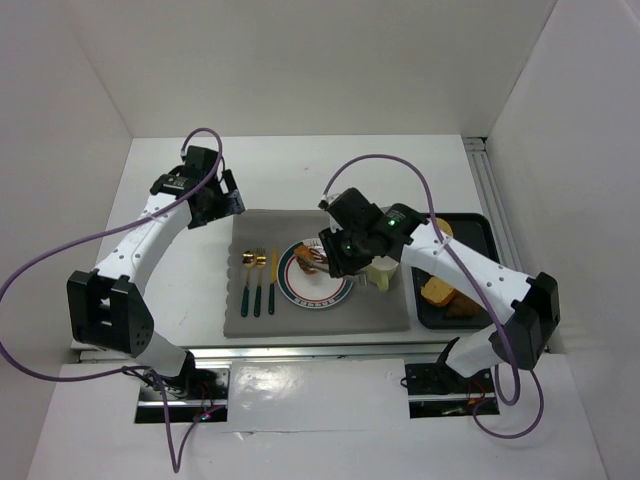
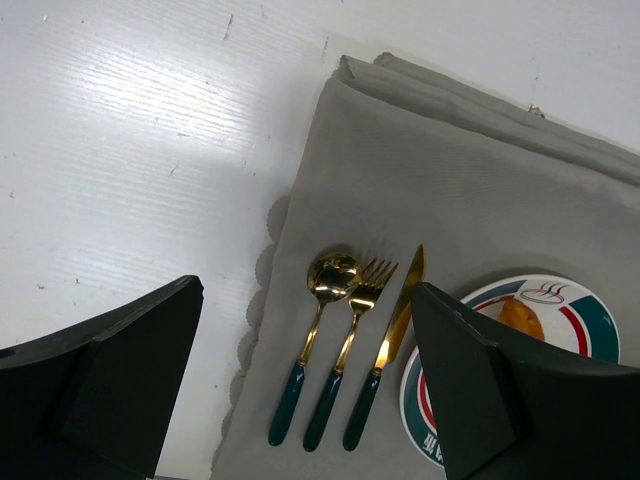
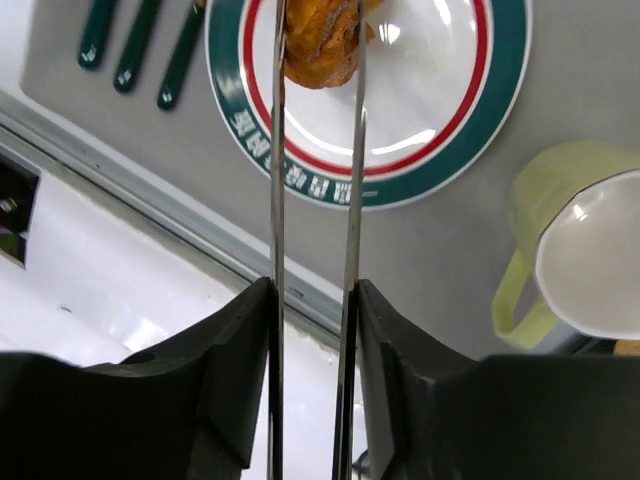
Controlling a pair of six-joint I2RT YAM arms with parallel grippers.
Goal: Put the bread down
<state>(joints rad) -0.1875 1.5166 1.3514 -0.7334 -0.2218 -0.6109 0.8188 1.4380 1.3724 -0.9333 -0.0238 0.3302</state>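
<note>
The right gripper (image 3: pixel 312 300) was clamped on slim steel tongs (image 3: pixel 277 180), whose tips straddled the golden-brown bread piece (image 3: pixel 318 45), apparently resting on the white round plate with green and red rim (image 3: pixel 440 130). It was judged ready for release. The left gripper (image 2: pixel 305 300) stood open and empty, left of the plate, out of the way.

Golden-brown bread (image 3: pixel 320 50) lies on the plate (image 3: pixel 440 100), between the tongs (image 3: pixel 278 200)

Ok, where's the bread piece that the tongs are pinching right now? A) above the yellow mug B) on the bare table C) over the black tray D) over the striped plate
D: the right wrist view shows the bread between the tips of the tongs, over the white centre of the plate.
</note>
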